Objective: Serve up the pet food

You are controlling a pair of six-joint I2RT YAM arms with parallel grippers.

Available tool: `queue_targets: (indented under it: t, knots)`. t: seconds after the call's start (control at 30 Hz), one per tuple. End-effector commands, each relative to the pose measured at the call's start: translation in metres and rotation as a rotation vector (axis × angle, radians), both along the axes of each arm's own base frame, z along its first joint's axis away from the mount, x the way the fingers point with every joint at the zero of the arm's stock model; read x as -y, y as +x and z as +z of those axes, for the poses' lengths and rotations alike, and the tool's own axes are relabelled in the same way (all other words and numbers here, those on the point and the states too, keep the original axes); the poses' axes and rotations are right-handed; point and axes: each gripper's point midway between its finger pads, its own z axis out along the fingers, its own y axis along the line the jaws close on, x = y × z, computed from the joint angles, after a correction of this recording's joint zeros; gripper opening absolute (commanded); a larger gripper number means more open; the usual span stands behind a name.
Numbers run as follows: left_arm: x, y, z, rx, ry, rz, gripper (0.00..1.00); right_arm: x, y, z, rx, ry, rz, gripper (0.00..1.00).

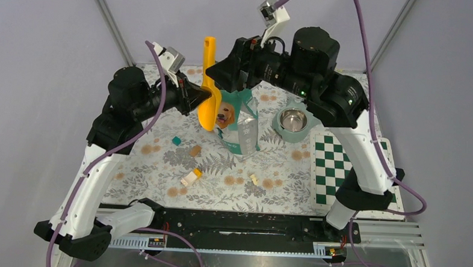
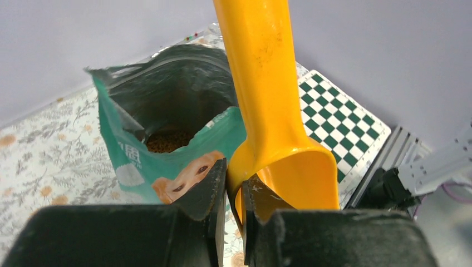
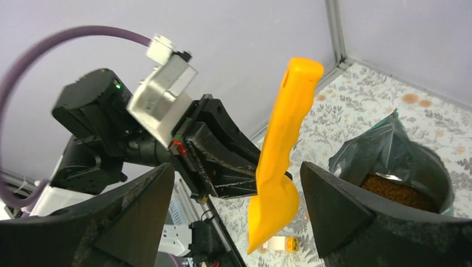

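The teal bag [image 1: 241, 126] picturing a golden retriever stands open mid-mat, and the pet food [image 2: 167, 141] shows as brown kibble inside it [image 3: 398, 192]. My left gripper [image 2: 234, 183] is shut on the rim of a yellow scoop [image 2: 267, 100], which stands handle up just left of the bag [image 1: 208, 87]. My right gripper [image 3: 236, 167] is wide open above the bag. The scoop [image 3: 281, 144] is seen in the gap between its fingers, touching neither. A steel bowl [image 1: 293, 120] in a teal holder sits right of the bag.
Small toy blocks lie on the floral mat: a teal one [image 1: 176, 140], a brown one [image 1: 195, 150], a white-and-yellow one [image 1: 190, 178] and a pale yellow one [image 1: 254, 179]. A green checkered board [image 1: 335, 168] lies at the right edge.
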Motion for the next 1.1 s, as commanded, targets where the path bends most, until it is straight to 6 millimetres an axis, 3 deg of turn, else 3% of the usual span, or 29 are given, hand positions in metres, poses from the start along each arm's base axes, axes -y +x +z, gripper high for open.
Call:
queue_targets:
  t: [0.0,0.13,0.2,0.3,0.37,0.4,0.43,0.5,0.57,0.63,0.8,0.93,1.07]
  knots:
    - [0.012,-0.021,0.029,0.189,0.047,-0.168,0.00,-0.012,-0.004,-0.032,-0.101,-0.083,0.087,0.90]
    - [0.017,-0.031,0.027,0.237,0.075,-0.243,0.00,-0.020,0.002,-0.042,-0.123,-0.098,0.093,0.88]
    - [0.022,-0.038,0.023,0.245,0.088,-0.299,0.00,-0.024,0.006,-0.041,-0.127,-0.087,0.094,0.81]
    - [0.027,-0.044,0.019,0.231,0.096,-0.350,0.00,-0.025,0.011,-0.034,-0.132,-0.043,0.065,0.58]
    - [0.028,-0.047,0.019,0.227,0.093,-0.364,0.00,-0.021,0.014,-0.026,-0.120,0.000,0.036,0.36]
    - [0.028,-0.047,0.018,0.220,0.090,-0.359,0.12,-0.018,0.016,-0.022,-0.113,0.026,0.021,0.26]
    - [0.027,-0.046,0.018,0.212,0.083,-0.346,0.31,-0.014,0.017,-0.019,-0.108,0.051,0.006,0.16]
    - [0.025,-0.043,0.021,0.191,0.055,-0.308,0.54,-0.005,0.017,-0.009,-0.095,0.108,-0.020,0.04]
    - [0.027,-0.038,0.022,0.150,-0.006,-0.271,0.65,0.004,0.015,0.000,-0.091,0.153,-0.043,0.00]
    - [0.029,-0.034,0.025,0.123,-0.085,-0.240,0.68,0.013,0.017,0.007,-0.092,0.194,-0.075,0.00]
    - [0.035,-0.029,0.022,0.072,-0.195,-0.230,0.62,0.036,0.016,0.025,-0.098,0.327,-0.126,0.00]
    - [0.039,-0.032,0.030,0.064,-0.255,-0.250,0.33,0.053,0.016,0.030,-0.108,0.371,-0.166,0.00]
    - [0.045,-0.045,0.044,0.107,-0.312,-0.338,0.22,0.057,0.015,0.027,-0.141,0.377,-0.162,0.03]
